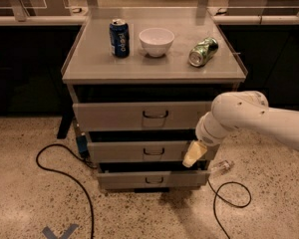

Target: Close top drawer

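Note:
The top drawer (114,117) is the tallest grey front of the three, with a small dark bar handle (155,114) at its centre. It sits almost fully in, its front a little proud of the cabinet, with a dark gap above it. My gripper (194,155) hangs from the white arm (249,121) that comes in from the right. It is just below the top drawer's right corner, in front of the middle drawer's right end. I cannot tell whether it touches either front.
The middle drawer (124,152) and bottom drawer (124,180) each stick out slightly. On the cabinet top (154,69) stand a blue can (119,38), a white bowl (156,40) and a green can (203,51) on its side. Cables (65,176) and a small clear object (222,166) lie on the floor.

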`<state>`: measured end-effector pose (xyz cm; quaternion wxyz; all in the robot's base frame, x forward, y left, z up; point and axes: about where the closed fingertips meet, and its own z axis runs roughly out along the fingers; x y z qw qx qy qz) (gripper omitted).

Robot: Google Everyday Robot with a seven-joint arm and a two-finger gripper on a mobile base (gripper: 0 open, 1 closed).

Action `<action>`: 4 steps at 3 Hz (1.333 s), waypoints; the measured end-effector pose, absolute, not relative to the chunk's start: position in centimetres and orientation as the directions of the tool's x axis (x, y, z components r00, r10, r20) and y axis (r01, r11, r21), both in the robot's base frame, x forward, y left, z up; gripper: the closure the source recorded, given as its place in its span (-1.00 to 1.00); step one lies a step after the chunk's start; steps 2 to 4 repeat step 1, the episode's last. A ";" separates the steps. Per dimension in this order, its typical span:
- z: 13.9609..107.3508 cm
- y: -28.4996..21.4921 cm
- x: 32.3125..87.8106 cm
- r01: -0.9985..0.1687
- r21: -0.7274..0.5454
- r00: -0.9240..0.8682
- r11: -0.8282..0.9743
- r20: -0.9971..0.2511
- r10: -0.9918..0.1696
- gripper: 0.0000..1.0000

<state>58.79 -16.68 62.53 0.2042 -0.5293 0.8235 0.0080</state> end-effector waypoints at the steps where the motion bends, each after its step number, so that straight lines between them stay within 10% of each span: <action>1: 62.5 -16.7 58.8 -0.875 -0.203 -0.356 0.440 -0.345 -0.868 -1.00; 4: 62.5 -16.7 58.8 -0.875 -0.203 -0.356 0.440 -0.345 -0.868 -1.00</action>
